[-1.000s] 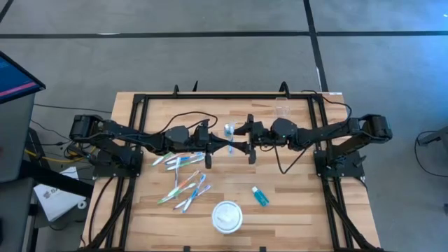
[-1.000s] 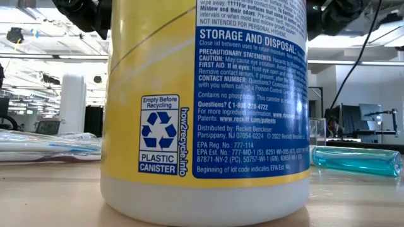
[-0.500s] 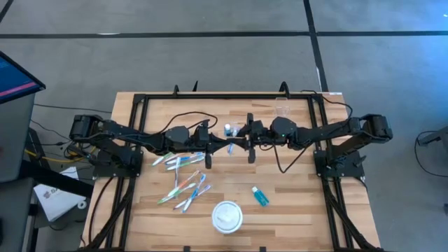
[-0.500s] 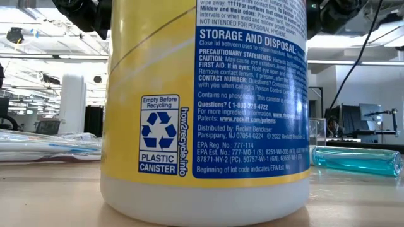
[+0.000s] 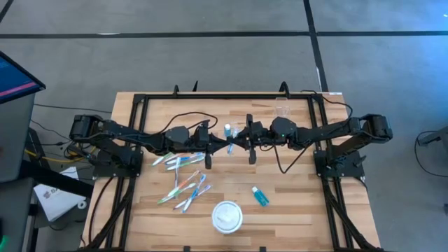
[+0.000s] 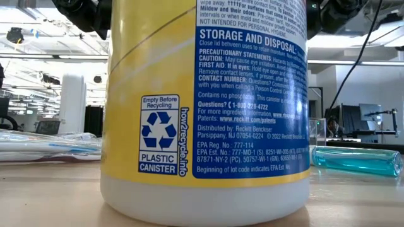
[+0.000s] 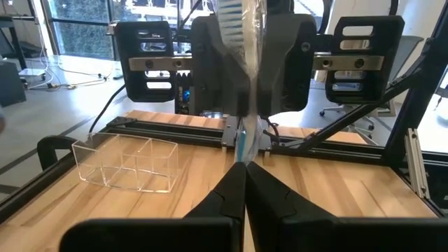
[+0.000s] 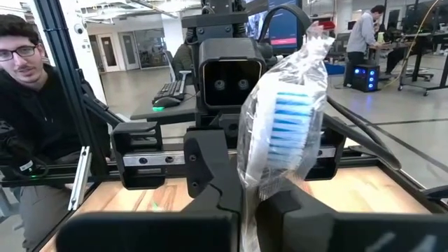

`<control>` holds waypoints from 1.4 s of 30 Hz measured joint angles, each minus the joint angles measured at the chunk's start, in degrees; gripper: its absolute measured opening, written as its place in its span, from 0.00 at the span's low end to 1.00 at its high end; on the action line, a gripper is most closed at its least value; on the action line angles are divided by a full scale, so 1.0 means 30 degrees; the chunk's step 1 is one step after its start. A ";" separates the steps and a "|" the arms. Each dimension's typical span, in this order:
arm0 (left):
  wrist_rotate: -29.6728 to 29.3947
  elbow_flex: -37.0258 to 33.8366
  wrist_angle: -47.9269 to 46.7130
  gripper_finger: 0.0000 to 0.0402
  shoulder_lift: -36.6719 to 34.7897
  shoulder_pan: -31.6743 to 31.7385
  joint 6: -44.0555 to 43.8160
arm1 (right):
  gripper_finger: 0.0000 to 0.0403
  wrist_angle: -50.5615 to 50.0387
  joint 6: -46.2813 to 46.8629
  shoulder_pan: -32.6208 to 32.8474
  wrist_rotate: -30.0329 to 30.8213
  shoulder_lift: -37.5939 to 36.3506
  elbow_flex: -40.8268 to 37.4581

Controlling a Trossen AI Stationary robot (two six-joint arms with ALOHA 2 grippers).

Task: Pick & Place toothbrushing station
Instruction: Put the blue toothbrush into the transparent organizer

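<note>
Above the middle of the table, a toothbrush [image 5: 228,130] with blue bristles, sealed in a clear wrapper, stands upright between my two grippers. My left gripper [image 5: 224,145] comes from the table's left and is shut on it. My right gripper [image 5: 238,142] comes from the right and is also shut on it. Several pastel toothbrushes [image 5: 183,178] lie flat on the wood at the near left. A blue tube [image 5: 260,196] lies on its side at the near right. A clear box with compartments stands near the far edge. My left gripper pinches the wrapped brush's handle [image 7: 241,147] between its two fingertips, coming level from the table's left. The brush rises upright above the fingers, clear of the table. My right gripper pinches the wrapped brush below its head [image 8: 253,183] between its two fingers, coming level from the table's right. The bristle head [image 8: 288,122] stands upright above the fingers, inside the crinkled wrapper.
A tall yellow wipes canister [image 6: 208,101] with a round white lid [image 5: 227,215] stands at the near edge and fills the low view. A black frame [image 5: 140,105] rims the table. A person [image 8: 28,91] sits beyond the table's left side.
My right gripper has shut on the wrapped toothbrush that my left gripper was holding. Both arms have kept their places, and the brush stays upright between them.
</note>
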 joint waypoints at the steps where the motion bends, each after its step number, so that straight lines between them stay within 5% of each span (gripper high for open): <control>1: 0.0000 0.0000 0.0000 0.00 0.0000 0.0000 -0.0034 | 0.02 -0.0007 -0.0005 0.0000 -0.0005 0.0000 0.0000; 8: 0.0017 -0.0007 -0.0012 0.01 0.0000 0.0058 -0.0211 | 0.01 -0.0310 -0.0269 -0.0062 -0.0345 0.0000 0.0000; 20: 0.0000 -0.0007 -0.0590 0.18 -0.0153 0.0073 -0.0670 | 0.01 -0.4195 -0.0886 -0.0805 -0.0335 -0.2480 -0.0036; 42: 0.0007 -0.0219 -0.0963 0.17 -0.0153 0.0073 -0.0714 | 0.01 -0.9463 -0.1674 -0.4417 0.1861 -0.6760 -0.1471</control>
